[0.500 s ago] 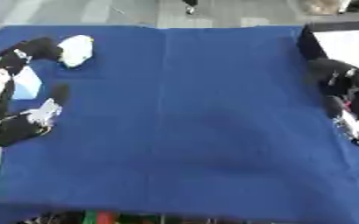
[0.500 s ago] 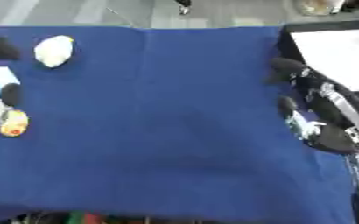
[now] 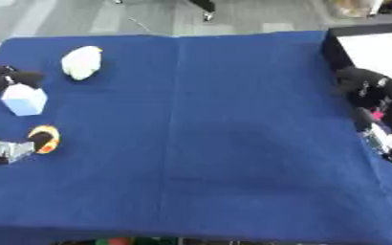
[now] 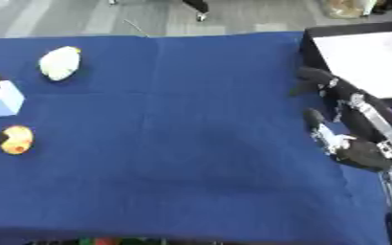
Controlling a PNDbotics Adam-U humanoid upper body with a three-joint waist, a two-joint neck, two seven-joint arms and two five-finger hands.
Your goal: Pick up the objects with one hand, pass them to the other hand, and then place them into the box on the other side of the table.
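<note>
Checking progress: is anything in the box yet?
No: the box shows only its bare white floor, while the objects, like the cube, lie on the cloth's left side.

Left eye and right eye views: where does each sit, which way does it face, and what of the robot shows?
Left eye view: in the head, looking down on the blue table; left hand at the left edge, right hand at the right.
Right eye view: same head, same downward look; shows more of the right hand and the box.
Both share the white block, pale object and orange object.
</note>
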